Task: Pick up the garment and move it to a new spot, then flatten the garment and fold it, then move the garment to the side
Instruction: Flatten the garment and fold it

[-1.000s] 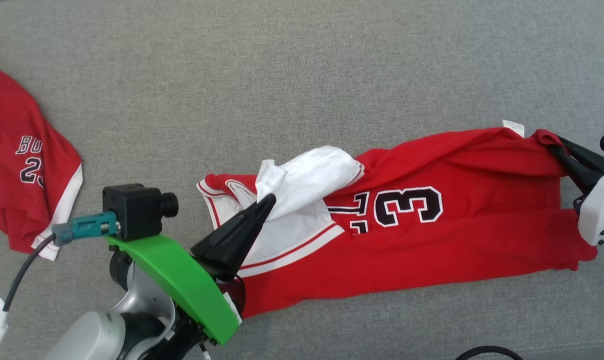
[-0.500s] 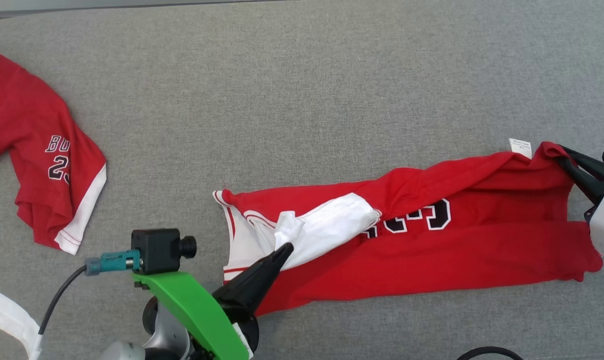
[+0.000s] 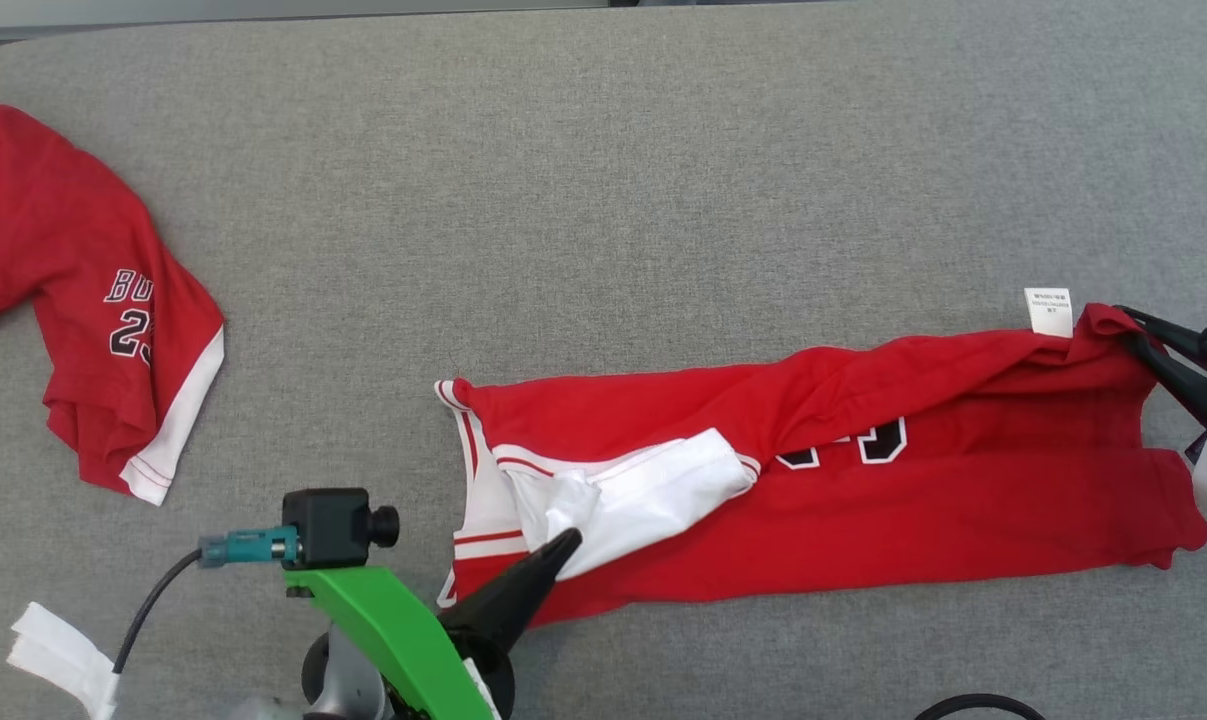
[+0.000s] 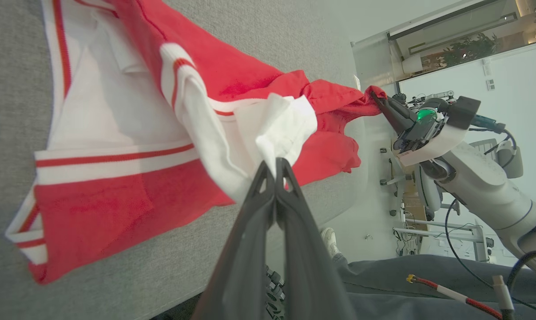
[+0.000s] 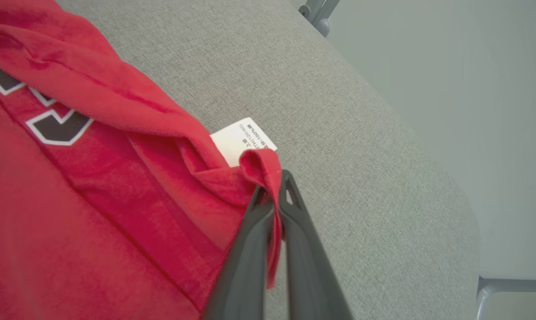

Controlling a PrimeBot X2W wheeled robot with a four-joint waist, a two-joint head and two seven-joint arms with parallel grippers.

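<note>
Grey fabric table (image 3: 603, 150), white wall (image 4: 525, 71) beyond, red jersey (image 3: 963, 520), both jaws pinching its ends

Work surface (image 3: 603, 200): grey woven fabric, rounded corners. Spare red shirt (image 3: 53, 270): crumpled, at far left of surface, partly cut off by frame edge. White band along its lower hem. Black-and-white lettering partly legible: "BU" over "2". Left wrist view: leg in grey trousers (image 4: 374, 286), pale shoe (image 4: 329, 240), plant (image 4: 476, 44) behind glass. Right wrist view: grey metal frame leg (image 5: 317, 13) beyond surface edge, pale floor (image 5: 472, 89).
</note>
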